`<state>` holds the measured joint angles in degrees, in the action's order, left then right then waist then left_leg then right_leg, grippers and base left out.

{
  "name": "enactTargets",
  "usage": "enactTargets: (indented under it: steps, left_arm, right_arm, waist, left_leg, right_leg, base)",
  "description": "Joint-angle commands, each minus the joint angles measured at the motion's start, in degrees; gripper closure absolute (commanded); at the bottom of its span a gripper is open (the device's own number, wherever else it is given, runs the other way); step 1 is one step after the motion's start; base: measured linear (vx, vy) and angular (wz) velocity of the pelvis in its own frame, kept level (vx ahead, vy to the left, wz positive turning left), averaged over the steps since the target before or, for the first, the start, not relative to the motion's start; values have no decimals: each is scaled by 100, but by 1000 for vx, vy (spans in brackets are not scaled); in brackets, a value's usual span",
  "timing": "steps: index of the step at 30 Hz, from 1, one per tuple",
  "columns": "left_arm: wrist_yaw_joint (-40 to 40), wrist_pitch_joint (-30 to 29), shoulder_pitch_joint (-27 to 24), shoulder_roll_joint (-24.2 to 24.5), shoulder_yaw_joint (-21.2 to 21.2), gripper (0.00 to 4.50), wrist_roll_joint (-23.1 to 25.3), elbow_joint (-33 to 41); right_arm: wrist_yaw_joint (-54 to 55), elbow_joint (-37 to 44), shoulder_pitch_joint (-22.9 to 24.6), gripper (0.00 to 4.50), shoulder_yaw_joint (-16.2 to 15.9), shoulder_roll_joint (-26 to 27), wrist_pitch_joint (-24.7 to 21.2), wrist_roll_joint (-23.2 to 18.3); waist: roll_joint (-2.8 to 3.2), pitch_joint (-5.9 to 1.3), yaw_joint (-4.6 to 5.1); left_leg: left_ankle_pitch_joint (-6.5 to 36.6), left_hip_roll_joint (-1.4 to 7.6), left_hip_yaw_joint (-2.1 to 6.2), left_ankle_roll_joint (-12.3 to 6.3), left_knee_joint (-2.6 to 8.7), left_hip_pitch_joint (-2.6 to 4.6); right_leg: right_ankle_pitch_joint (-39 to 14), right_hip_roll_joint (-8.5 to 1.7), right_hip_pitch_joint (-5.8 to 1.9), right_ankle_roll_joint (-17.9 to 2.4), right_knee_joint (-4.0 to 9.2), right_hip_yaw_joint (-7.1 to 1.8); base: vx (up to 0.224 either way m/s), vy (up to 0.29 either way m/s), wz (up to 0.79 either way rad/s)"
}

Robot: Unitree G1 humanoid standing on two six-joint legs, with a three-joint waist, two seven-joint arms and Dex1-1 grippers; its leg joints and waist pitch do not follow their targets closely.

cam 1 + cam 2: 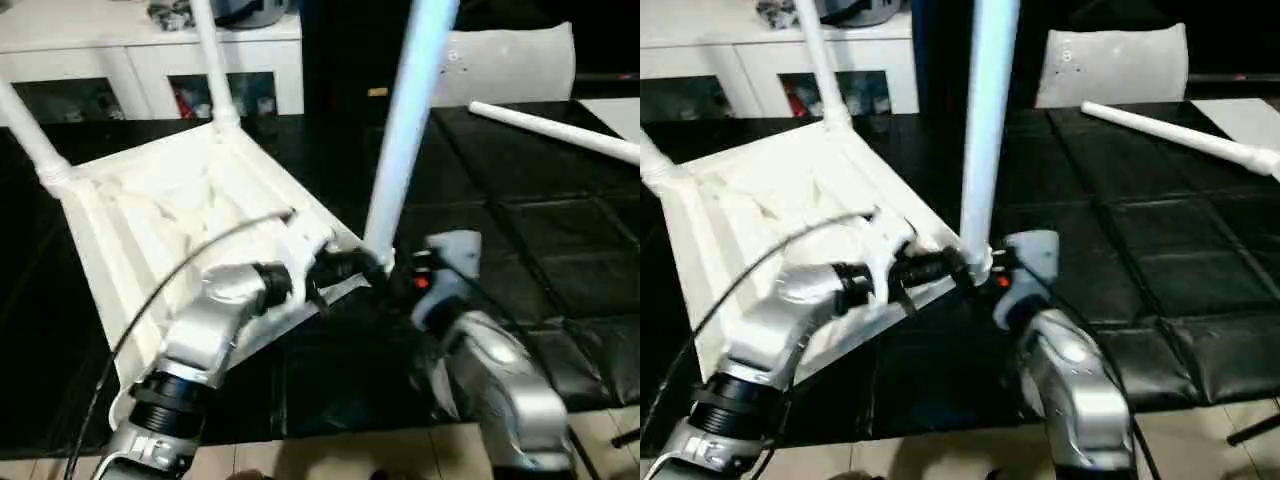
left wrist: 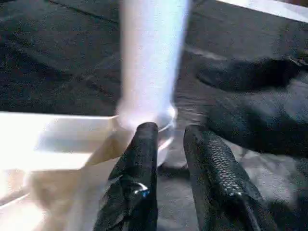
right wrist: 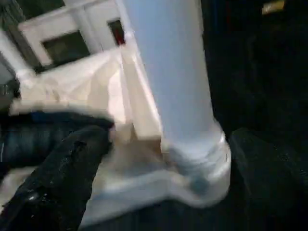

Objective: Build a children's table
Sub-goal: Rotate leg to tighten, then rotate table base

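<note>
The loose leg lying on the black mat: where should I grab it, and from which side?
Grip the loose leg on its plain round shaft near mid-length, coming down from above with the jaws across the tube. It lies flat on the black mat, apart from the tabletop, so the top is open. I'd guess the right gripper is nearer.

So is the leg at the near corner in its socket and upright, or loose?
In and upright: the near leg rises from the corner socket of the upturned table top. How firmly it is seated, cannot tell.

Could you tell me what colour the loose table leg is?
White; the loose leg shows best in the right eye view.
</note>
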<state>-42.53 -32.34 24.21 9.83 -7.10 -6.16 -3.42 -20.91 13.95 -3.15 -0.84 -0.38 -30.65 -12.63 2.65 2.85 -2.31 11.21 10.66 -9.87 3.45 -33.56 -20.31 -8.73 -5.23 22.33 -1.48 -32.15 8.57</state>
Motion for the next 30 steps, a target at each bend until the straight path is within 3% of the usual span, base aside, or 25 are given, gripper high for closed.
enactTargets:
  steps: [1, 2, 3, 5, 6, 8, 9, 10, 11, 13, 15, 16, 19, 23, 26, 30]
  left_arm:
    - [315, -102, 111, 236, 298, 353, 73, 37]
    - [315, -102, 111, 236, 298, 353, 73, 37]
    - [752, -160, 179, 569, 672, 353, 279, 4]
    - [974, -201, 176, 1144, 975, 370, 586, 120]
    - [1017, -258, 137, 1367, 1040, 370, 726, 193]
    - [1041, -420, -36, 1904, 1141, 392, 1039, 314]
    - [1059, -491, -107, 2095, 1182, 407, 1154, 345]
    - [1087, -544, -157, 2228, 1213, 415, 1230, 356]
    - [1111, -623, -235, 2408, 1307, 415, 1295, 367]
    - [1290, -685, -441, 2760, 1448, 428, 1362, 285]
    - [1306, -641, -520, 2885, 1403, 446, 1380, 155]
    - [1287, -642, -558, 2915, 1388, 446, 1390, 120]
    - [1147, -632, -678, 2985, 1281, 446, 1416, 26]
    - [1109, -869, -922, 3117, 1016, 446, 1554, 124]
    - [968, -985, -1078, 3262, 835, 446, 1578, 112]
    - [423, -1394, -1439, 3713, 301, 446, 1727, 383]
  right_arm:
    - [-146, 102, 58, 0, -301, -89, -100, 69]
    - [-146, 102, 58, 0, -301, -89, -100, 69]
    - [-275, 91, 83, 0, -601, -218, -204, 97]
    - [-291, -41, -4, 0, -867, -307, -394, 203]
    - [-310, -99, -40, 0, -913, -304, -432, 210]
    - [-229, -307, -168, 0, -976, -266, -517, 298]
    - [-191, -387, -220, 0, -1011, -260, -572, 340]
    - [-174, -449, -265, 0, -1048, -263, -622, 375]
    - [-114, -554, -333, 0, -1051, -221, -661, 407]
    - [31, -833, -511, 0, -1081, -183, -775, 451]
    - [86, -964, -597, 0, -1115, -203, -823, 490]
    - [110, -1021, -631, 0, -1110, -197, -869, 494]
    - [155, -1198, -737, 0, -1092, -187, -917, 534]
    - [262, -1410, -844, 0, -1062, -171, -870, 604]
    - [252, -1475, -875, 0, -1062, -151, -831, 558]
    - [237, -1670, -985, 0, -1062, -97, -653, 556]
  waist:
    - [-17, -316, -12]
    - [-22, -311, 2]
    - [-47, -314, 30]
    - [-31, -313, 73]
    - [-17, -311, 82]
    - [-25, -308, 92]
    - [-1, -317, 69]
    - [12, -312, 78]
    - [0, -318, 53]
    - [-18, -335, 20]
    - [28, -338, -13]
    - [1, -329, -19]
    - [3, -322, -73]
    - [16, -310, -63]
    - [8, -307, -51]
    - [29, -315, -34]
  left_leg:
    - [1503, 226, 125, -188, 412, 15]
    - [1547, 225, 134, -171, 414, 18]
    - [1565, 221, 143, -168, 420, 0]
    - [1635, 205, 186, -130, 433, -29]
    - [1667, 205, 180, -129, 426, 2]
    - [1650, 217, 174, -103, 411, 59]
    - [1584, 241, 187, -83, 422, 72]
    - [1558, 254, 203, -84, 452, 39]
    - [1542, 279, 176, -20, 442, 89]
    - [1467, 275, 174, 6, 452, 68]
    - [1458, 281, 172, 54, 458, 87]
    - [1480, 283, 172, 67, 463, 79]
    - [1706, 271, 169, 168, 479, 87]
    - [2012, 267, 191, 226, 490, 99]
    - [2010, 255, 188, 174, 484, 99]
    - [2035, 278, 207, 184, 500, 97]
  right_leg:
    - [-2644, -414, -276, -277, 515, -352]
    - [-2689, -401, -272, -239, 518, -341]
    - [-2729, -397, -286, -178, 526, -332]
    - [-2744, -365, -308, -90, 490, -306]
    - [-2807, -374, -279, -80, 514, -312]
    - [-2735, -376, -228, -175, 502, -341]
    - [-2589, -379, -223, -286, 439, -361]
    - [-2482, -374, -246, -343, 417, -365]
    - [-2212, -367, -202, -441, 392, -401]
    - [-1977, -379, -224, -580, 342, -417]
    - [-1807, -375, -208, -628, 323, -427]
    - [-1771, -373, -212, -638, 323, -431]
    - [-1895, -402, -221, -623, 338, -449]
    - [-2184, -413, -218, -554, 373, -451]
    - [-2351, -416, -216, -503, 397, -451]
    - [-2223, -404, -207, -566, 365, -458]
  base:
    - [0, 0, 0]
    - [0, 0, 0]
    - [0, 0, 0]
    - [0, 0, 0]
    - [0, 0, 0]
    - [0, 0, 0]
    - [0, 0, 0]
    - [0, 0, 0]
    - [0, 0, 0]
    - [0, 0, 0]
    - [0, 0, 0]
    - [0, 0, 0]
    - [0, 0, 0]
    - [0, 0, 0]
    - [0, 0, 0]
    - [0, 0, 0]
